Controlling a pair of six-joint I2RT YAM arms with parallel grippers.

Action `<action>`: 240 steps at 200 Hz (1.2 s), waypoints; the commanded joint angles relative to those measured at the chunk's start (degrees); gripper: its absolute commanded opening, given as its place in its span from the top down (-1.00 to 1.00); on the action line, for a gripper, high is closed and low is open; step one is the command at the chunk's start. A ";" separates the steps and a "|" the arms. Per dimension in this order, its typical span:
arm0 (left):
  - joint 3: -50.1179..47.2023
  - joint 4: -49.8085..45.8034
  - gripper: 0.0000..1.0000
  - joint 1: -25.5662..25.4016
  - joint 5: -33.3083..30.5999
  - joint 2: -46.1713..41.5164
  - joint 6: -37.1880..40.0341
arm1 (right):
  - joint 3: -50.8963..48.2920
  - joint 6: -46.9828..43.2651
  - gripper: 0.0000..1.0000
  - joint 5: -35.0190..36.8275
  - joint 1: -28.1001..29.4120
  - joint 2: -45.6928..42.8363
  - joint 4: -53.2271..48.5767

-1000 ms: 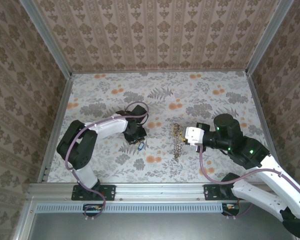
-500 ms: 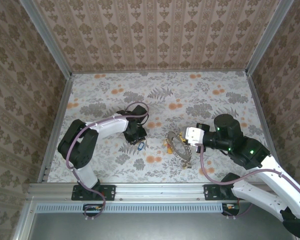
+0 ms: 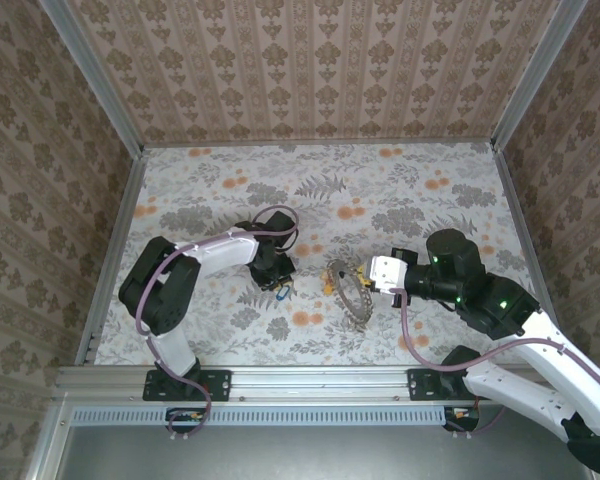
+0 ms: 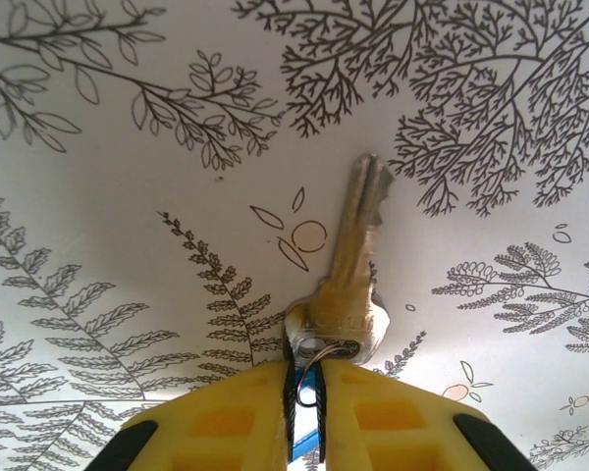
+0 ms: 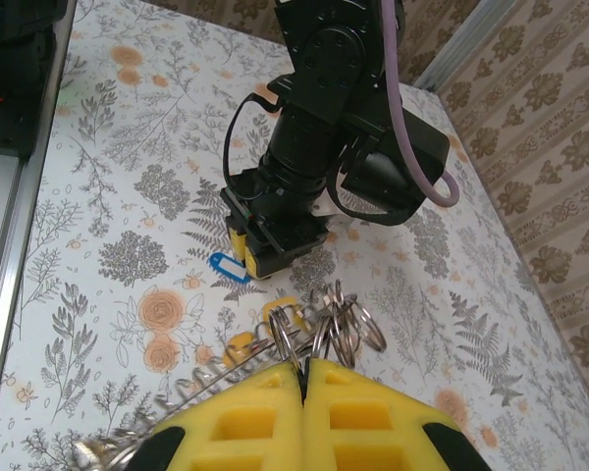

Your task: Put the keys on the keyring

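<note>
Fingers (image 4: 236, 417) of left gripper (image 4: 306, 381) clamped on head of silvery metal key (image 4: 350, 257), blade pointing outward over white floral-patterned table (image 4: 128, 147), left of centre. Right gripper (image 5: 304, 378) pinched together on thin silvery keyring with link chain (image 5: 321, 329), near, right of the key.

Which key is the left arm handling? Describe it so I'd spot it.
Find the left gripper, down on the floral table. Pinched at its fingertips is the key: silvery blade, blue at the head, apart from the keyring bundle the right gripper holds.
</note>
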 commanded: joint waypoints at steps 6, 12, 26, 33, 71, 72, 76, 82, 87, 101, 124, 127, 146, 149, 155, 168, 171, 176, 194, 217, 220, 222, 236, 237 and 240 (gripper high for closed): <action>0.72 -1.20 0.70 -0.28 -1.02 0.73 1.86 | 2.50 1.31 1.00 -0.88 0.76 -1.35 1.95; 1.02 -1.86 0.70 -0.32 -1.67 0.45 2.26 | 2.42 1.46 1.00 -0.84 0.85 -1.35 1.98; 1.51 -3.08 0.74 -0.26 -3.32 -0.23 3.19 | 2.30 1.56 1.00 -0.80 1.03 -1.39 1.93; 1.71 -3.56 0.75 -0.25 -4.12 -0.66 3.60 | 2.29 1.71 1.00 -0.75 1.19 -1.39 1.92; 2.29 -3.56 0.99 -0.35 -5.10 -2.11 8.31 | 1.57 2.08 1.00 -0.54 1.61 -1.02 3.57; 2.34 -3.62 0.99 -0.39 -5.10 -2.18 8.51 | 1.58 2.05 1.00 -0.53 1.63 -1.05 3.61; 2.54 -3.74 1.00 -0.35 -5.16 -2.32 9.17 | 1.45 2.17 1.00 -0.53 1.63 -1.00 3.70; 2.65 -3.88 1.00 -0.41 -5.26 -2.56 10.26 | 1.27 2.27 1.00 -0.54 1.63 -1.00 3.92; 2.74 -4.04 1.00 -0.49 -5.40 -2.83 11.45 | 0.98 2.44 1.00 -0.63 1.64 -0.93 4.12; 2.94 -4.30 1.00 -0.57 -6.03 -4.24 15.40 | 0.23 3.18 1.00 -0.79 1.65 -0.91 5.10; 3.07 -4.12 1.00 -0.58 -6.57 -8.17 25.47 | -1.67 5.09 1.00 -2.14 1.60 -0.75 7.23; 3.11 -4.23 1.00 -0.57 -6.67 -8.80 26.95 | -1.85 5.36 1.00 -2.39 1.60 -0.66 7.40; 2.94 -3.45 1.00 -0.53 -6.03 -13.73 37.23 | -2.96 6.17 1.00 -3.76 1.62 0.14 8.22; 2.81 -3.11 1.00 -0.65 -5.92 -14.67 38.89 | -3.02 6.23 1.00 -4.11 1.63 0.22 8.31; 2.59 -2.77 1.00 -0.68 -5.69 -16.48 41.70 | -3.26 6.23 1.00 -4.53 1.64 0.55 8.43; 1.65 -1.25 1.00 -0.76 -4.69 -20.84 48.45 | -4.04 5.14 1.00 -5.68 1.63 0.59 8.72; 1.21 -0.50 1.00 -0.84 -3.87 -21.85 49.98 | -4.35 4.88 1.00 -5.71 1.65 0.50 8.98; 0.52 1.01 1.00 -0.86 -2.43 -23.61 53.33 | -4.94 4.77 1.00 -6.03 1.62 0.41 9.49; -3.18 6.99 1.00 -2.82 4.28 -30.40 66.31 | -5.79 4.93 1.00 -7.03 1.57 0.62 10.34; -9.80 16.47 1.00 -4.46 11.63 -39.28 80.77 | -5.26 4.80 1.00 -9.56 1.60 2.72 8.89; -10.65 17.70 1.00 -4.47 13.18 -40.25 82.42 | -5.19 4.82 1.00 -9.96 1.60 3.05 8.78; -11.15 18.29 1.00 -4.49 14.01 -40.82 83.52 | -5.12 4.83 1.00 -10.27 1.64 3.33 8.65; -12.79 21.51 1.00 -4.52 17.06 -43.15 87.96 | -4.90 5.07 1.00 -12.58 1.62 4.90 8.53; -12.80 21.58 1.00 -4.49 17.23 -43.22 88.24 | -4.91 5.08 1.00 -12.71 1.64 5.03 8.60; -12.77 21.56 1.00 -4.51 17.62 -43.32 88.96 | -4.78 5.17 1.00 -13.31 1.63 5.36 8.68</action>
